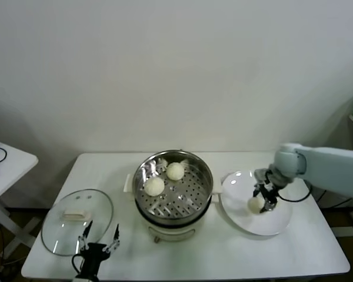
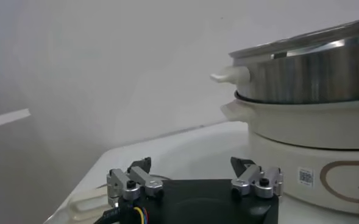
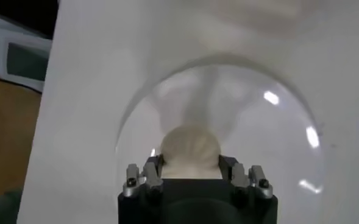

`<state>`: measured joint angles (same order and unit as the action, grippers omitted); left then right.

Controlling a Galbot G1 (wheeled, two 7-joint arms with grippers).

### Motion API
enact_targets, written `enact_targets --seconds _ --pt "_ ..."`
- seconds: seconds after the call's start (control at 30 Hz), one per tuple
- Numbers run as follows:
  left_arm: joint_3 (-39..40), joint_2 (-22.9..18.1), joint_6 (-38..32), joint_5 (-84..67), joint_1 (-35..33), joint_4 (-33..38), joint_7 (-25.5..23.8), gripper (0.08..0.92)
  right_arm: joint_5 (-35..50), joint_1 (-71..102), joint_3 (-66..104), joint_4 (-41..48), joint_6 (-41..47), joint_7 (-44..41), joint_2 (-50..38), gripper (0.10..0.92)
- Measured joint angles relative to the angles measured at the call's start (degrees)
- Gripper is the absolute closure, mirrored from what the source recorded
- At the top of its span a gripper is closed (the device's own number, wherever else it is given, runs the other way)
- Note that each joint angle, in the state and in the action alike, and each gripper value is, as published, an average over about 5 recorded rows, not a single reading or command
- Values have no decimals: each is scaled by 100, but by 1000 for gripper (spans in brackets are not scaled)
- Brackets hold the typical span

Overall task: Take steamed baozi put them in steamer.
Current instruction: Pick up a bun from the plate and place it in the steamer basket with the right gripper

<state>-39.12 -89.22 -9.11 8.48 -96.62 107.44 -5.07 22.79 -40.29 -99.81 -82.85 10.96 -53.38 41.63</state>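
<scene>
We have our right gripper (image 1: 263, 198) clenched on a bun (image 3: 189, 150) at the plate's (image 1: 280, 223) centre, so next we lift it toward nine o'clock into the steamer (image 1: 203, 174), while our left gripper (image 1: 98, 241) waits released by the lid (image 1: 59, 235).

plain pale wall (image 1: 176, 70) behind a white desk (image 1: 282, 252). second small white desk (image 1: 6, 158) off to the left. soft, even light all over.

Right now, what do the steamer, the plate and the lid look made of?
Steamer: polished stainless steel, mirror-like wall, perforated tray; cream base looks plastic. Plate: glossy white, likely ceramic or melamine, with bright highlights. Lid: clear glass, table visible through it, pale handle.
</scene>
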Motion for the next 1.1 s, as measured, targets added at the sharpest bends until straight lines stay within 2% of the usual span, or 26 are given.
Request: enact_targets --seconds 0.33,0.63,1.1 --pt "4 28 -30 -3 -29 -19 43 177 338 -1822 -264 -592 -1413 -420 715 394" --pt "-34 54 -45 -20 -5 -62 65 177 -400 -2140 413 -1152 -2452 -283 1540 389" --pt "-13 -14 4 -21 43 -9 64 177 -1759 -1052 806 -1230 -2866 9 2669 389"
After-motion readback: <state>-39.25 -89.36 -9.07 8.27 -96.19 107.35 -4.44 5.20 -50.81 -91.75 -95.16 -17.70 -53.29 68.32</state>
